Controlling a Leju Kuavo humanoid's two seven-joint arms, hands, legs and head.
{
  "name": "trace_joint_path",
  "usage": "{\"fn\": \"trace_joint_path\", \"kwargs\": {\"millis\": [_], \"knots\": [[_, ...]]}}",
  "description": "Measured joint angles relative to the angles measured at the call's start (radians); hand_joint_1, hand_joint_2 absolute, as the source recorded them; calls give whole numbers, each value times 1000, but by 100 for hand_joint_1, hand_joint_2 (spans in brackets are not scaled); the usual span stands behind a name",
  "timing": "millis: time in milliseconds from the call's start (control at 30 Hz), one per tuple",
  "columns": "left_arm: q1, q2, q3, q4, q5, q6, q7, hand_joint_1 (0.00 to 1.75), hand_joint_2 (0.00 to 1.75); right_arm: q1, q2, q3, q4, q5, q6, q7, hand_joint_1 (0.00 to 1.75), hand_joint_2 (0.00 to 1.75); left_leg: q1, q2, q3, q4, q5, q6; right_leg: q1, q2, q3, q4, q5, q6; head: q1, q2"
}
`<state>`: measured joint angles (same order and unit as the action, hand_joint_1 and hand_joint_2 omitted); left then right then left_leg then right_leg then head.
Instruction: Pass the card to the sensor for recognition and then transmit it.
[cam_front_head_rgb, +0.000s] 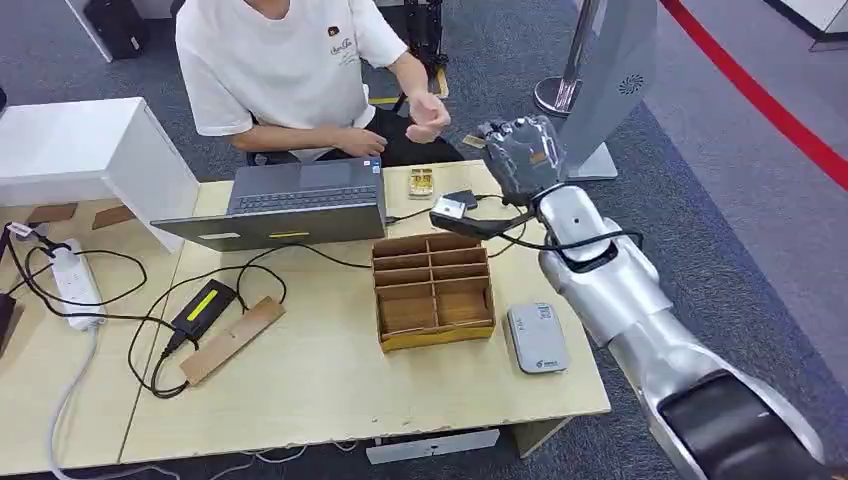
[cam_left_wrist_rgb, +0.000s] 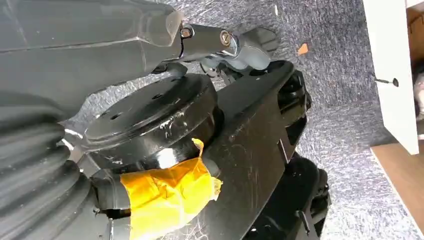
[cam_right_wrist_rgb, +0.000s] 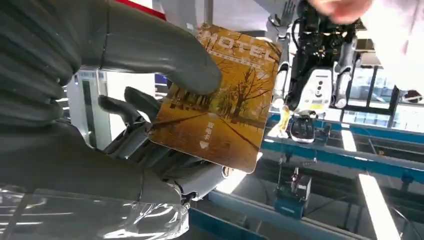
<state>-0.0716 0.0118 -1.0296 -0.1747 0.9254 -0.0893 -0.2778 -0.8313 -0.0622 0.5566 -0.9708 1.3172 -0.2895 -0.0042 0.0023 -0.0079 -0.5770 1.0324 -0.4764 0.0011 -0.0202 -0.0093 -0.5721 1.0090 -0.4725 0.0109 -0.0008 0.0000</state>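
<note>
You have one card (cam_right_wrist_rgb: 220, 105) in play: a golden hotel card with a tree-lined road printed on it, pinched in the right hand (cam_front_head_rgb: 522, 152), thumb (cam_right_wrist_rgb: 165, 55) pressed on its face and the darker fingers (cam_right_wrist_rgb: 125, 107) curled behind it. In the head view that hand is raised past the far right corner of the tabletop (cam_front_head_rgb: 330, 375), above the floor, with a person's hand (cam_front_head_rgb: 428, 118) just to its left and apart from it. Whether the left hand is holding anything or how far it is open, you cannot tell from its wrist view.

On the tabletop you can count one wooden divider box (cam_front_head_rgb: 434, 290) near the middle and one grey sensor pad (cam_front_head_rgb: 537, 338) just right of it toward the near edge; the small scanner (cam_front_head_rgb: 450, 209) on a black stalk beyond the box is mounted on the right wrist. One open laptop (cam_front_head_rgb: 290, 203) sits at the far side in front of the person (cam_front_head_rgb: 290, 70), with one black power brick (cam_front_head_rgb: 203, 305) and one wooden strip (cam_front_head_rgb: 232, 339) to the near left of it. One white power strip (cam_front_head_rgb: 76, 283) lies at the far left.
</note>
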Motion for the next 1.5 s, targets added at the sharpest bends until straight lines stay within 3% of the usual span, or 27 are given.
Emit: {"fn": "trace_joint_path", "kwargs": {"millis": [167,367,600,867,1100,1500], "knots": [[0,-1,-1,0,19,2,15,0,175,42,-4,-3,-51,-28,-30,-18,175,175,0,0,0,0,0,0,0,0,-1,0,0,0,0,0],[1,-1,-1,0,39,16,18,0,175,158,-55,-34,-179,-68,-70,-43,175,175,0,0,-1,0,0,0,0,-1,-1,0,0,0,0,0],[3,-1,-1,0,59,30,26,0,175,318,-136,-113,-354,-90,-100,-74,175,175,0,0,-2,0,-1,1,0,0,-1,-1,0,0,0,0],[4,-1,-1,1,77,42,40,0,175,504,-186,-203,-481,-84,-140,-109,175,175,0,0,-2,0,-1,0,0,0,-2,-1,0,0,0,0],[4,-2,-1,1,91,46,47,0,175,609,-196,-276,-468,-68,-189,-135,175,175,0,0,-2,0,-1,0,0,0,-2,-1,0,0,0,0],[4,-5,-1,1,116,52,56,0,175,695,-183,-344,-289,-62,-259,-161,175,175,0,0,-2,0,-1,1,0,0,-2,-1,0,0,0,0]]}}
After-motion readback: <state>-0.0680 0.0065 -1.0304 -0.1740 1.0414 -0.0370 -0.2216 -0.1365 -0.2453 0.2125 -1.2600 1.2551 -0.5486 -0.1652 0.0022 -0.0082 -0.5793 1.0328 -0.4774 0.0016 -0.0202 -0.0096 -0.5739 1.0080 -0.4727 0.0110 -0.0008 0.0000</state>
